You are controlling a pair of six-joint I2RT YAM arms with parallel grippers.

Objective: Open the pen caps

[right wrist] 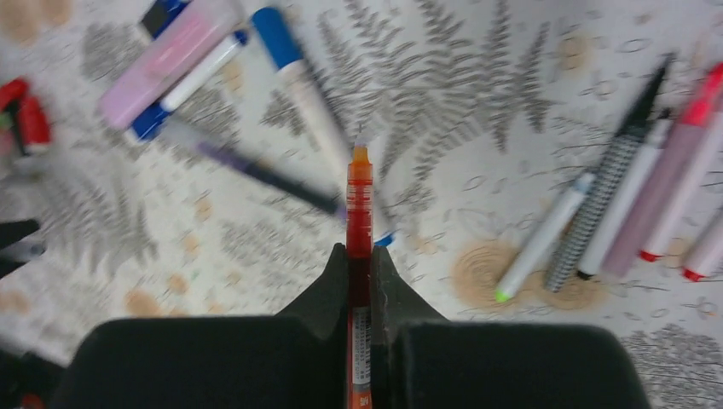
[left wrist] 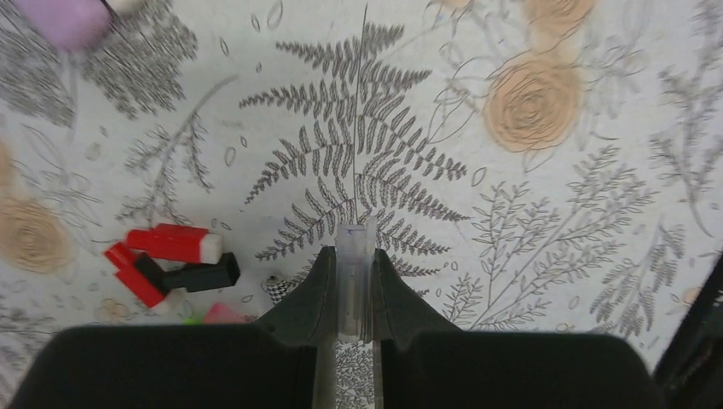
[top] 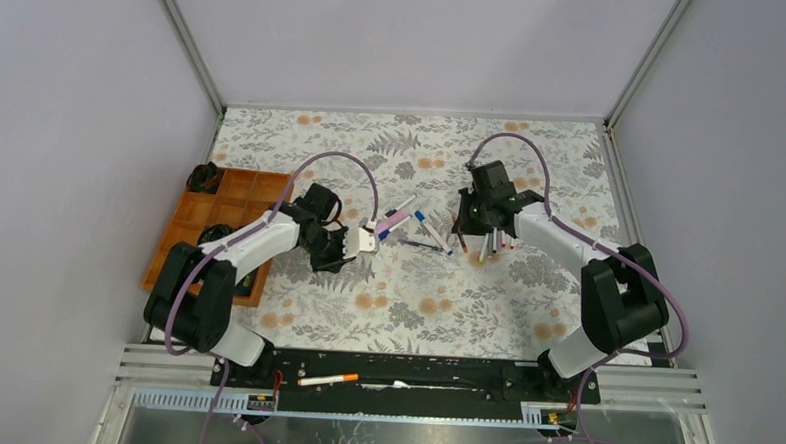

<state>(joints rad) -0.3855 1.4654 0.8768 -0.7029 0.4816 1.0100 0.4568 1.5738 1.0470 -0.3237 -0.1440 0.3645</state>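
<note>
It looks like a robot test cell in a lab. Pale walls [top: 73, 118] close the counter [top: 445, 304] on the left, far and right, with metal posts [top: 187, 43] in the far corners. The left arm [top: 238, 250] and the right arm [top: 568, 240] are bolted to a black rail [top: 442, 384] at the near edge.

Left arm [top: 253, 246], right arm [top: 568, 240]: white links, black joints. Lilac cable [top: 342, 158] arcs over each wrist. Fingers [left wrist: 311, 298] matte black, wedge-shaped.
</note>
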